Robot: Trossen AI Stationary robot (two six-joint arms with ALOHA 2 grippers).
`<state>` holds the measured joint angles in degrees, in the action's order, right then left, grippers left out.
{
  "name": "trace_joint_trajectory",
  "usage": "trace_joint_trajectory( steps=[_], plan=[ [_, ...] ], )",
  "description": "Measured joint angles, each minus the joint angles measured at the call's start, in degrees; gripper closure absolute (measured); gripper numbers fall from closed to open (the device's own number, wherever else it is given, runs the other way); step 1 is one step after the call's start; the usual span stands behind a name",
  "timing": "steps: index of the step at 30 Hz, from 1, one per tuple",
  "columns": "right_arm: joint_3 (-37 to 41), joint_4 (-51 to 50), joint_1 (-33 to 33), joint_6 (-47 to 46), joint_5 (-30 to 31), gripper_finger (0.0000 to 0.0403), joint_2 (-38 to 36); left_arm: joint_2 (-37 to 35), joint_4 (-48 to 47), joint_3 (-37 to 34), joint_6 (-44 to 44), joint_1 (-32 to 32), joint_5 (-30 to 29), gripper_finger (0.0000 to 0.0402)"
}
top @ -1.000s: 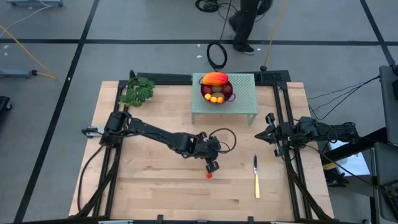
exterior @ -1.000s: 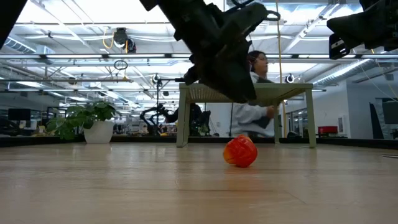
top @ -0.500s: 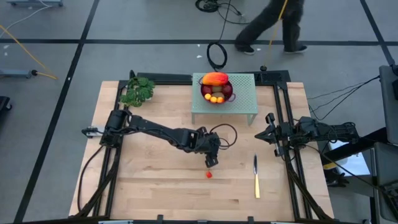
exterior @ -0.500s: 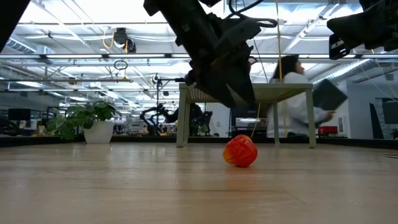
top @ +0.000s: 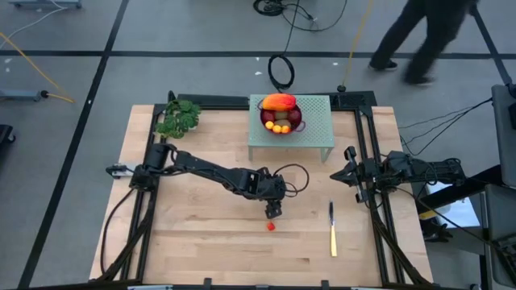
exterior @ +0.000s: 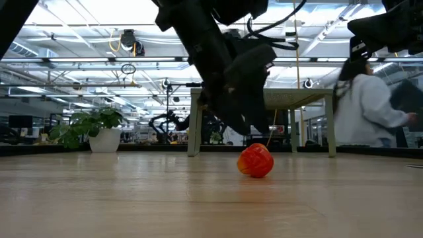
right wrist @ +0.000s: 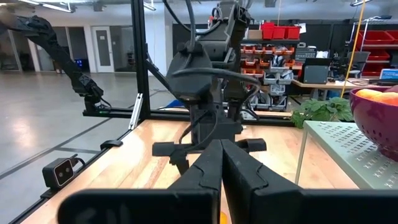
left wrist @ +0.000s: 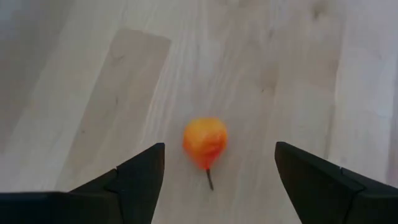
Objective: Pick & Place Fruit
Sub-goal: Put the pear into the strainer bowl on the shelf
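One small orange-red fruit point(top: 272, 226) with a short stem lies alone on the wooden table point(top: 201, 242), near its middle. My left gripper point(top: 274, 211) hangs just above and behind it, slanting down. It is open, and in the left wrist view its two dark fingers point(left wrist: 137, 180) stand wide on either side of the fruit point(left wrist: 205, 142) without touching it. In the low view the gripper point(exterior: 246, 127) is clear above the fruit point(exterior: 254, 160). More fruit fills a purple bowl point(top: 298, 121) on a green stand point(top: 314, 137) at the far edge. My right gripper point(right wrist: 221, 163) is shut, resting at the table's right edge point(top: 347, 163).
A yellow-handled knife point(top: 332, 229) lies to the right of the fruit. A leafy green bunch point(top: 179, 118) sits at the far left corner. A cable loops beside the left wrist point(top: 294, 179). A person point(top: 419, 36) walks on the floor beyond the far edge.
My left gripper has come down a little toward the fruit on the table and drawn slightly toward the far edge. The fruit has stayed where it was. The person behind the table has walked toward the right.
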<state>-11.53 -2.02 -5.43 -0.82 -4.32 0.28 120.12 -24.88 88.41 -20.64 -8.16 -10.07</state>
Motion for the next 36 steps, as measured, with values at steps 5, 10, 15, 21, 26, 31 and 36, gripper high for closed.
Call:
trace_joint_trajectory(
  steps=[5,10,15,21,26,31,36],
  plan=[
    [0.0,-0.1,0.0,0.0,0.0,0.0403,0.0,1.6,0.7,0.0,-0.1,0.0,-0.5,0.0096],
    [0.0,-0.7,0.0,0.0,0.1,0.0403,0.0,2.7,1.4,0.0,-0.1,0.0,-1.2,0.0096],
    [0.0,-1.1,0.0,0.0,0.1,0.0403,0.0,3.4,2.6,0.1,0.3,0.0,-1.5,0.0096],
    [0.0,-1.1,0.0,0.0,0.2,0.0403,0.0,4.6,2.7,0.1,0.5,0.2,-1.8,0.0096],
    [0.0,-1.0,0.0,0.0,0.2,0.0403,0.0,5.0,2.9,0.1,0.5,0.8,-2.0,0.0096],
    [0.0,-1.0,0.0,0.0,0.1,0.0403,0.0,5.3,3.0,0.1,0.5,1.6,-2.0,0.0096],
    [0.0,-1.0,0.0,0.0,0.1,0.0403,0.0,5.5,2.9,0.1,0.6,2.1,-2.0,0.0098]
  ],
)
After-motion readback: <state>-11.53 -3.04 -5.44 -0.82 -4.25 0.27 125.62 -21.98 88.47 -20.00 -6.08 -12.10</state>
